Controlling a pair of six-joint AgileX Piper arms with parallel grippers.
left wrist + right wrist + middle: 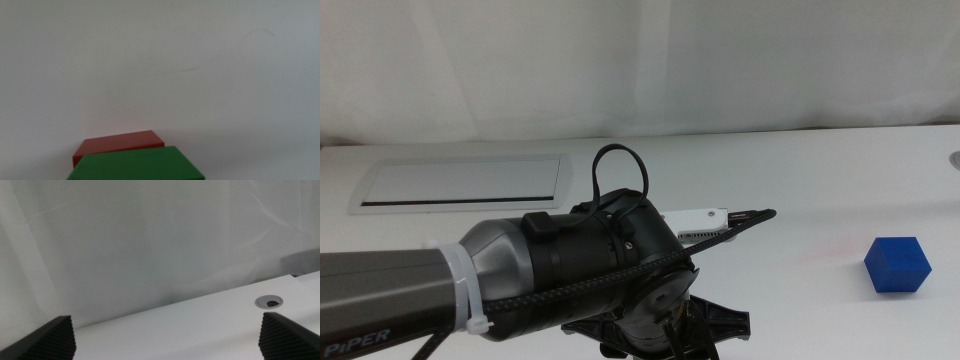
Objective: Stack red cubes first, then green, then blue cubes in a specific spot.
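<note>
The left arm (520, 275) reaches in low across the front of the white table (800, 180), its dark wrist and cabling filling the lower middle of the overhead view, with the gripper end pointing down near the bottom edge where it hides whatever is beneath it. Its own camera looks straight at two cubes: the green cube (136, 165) is nearest the lens, and the red cube (117, 145) shows just past it, the two overlapping in the picture; whether the green one sits on the red or is only held close above it I cannot tell. None of the left gripper's jaws appear in that view, so I cannot tell whether it is spread or clamped. The blue cube (897, 265) rests alone on the table well off to the right, apart from the arm. The right gripper (165, 340) waits off the overhead view, its two dark jaws spread wide with nothing between them, facing a table edge and a round grey grommet (269, 301). A long recessed panel (465, 184) lies at the table's back left.
</note>
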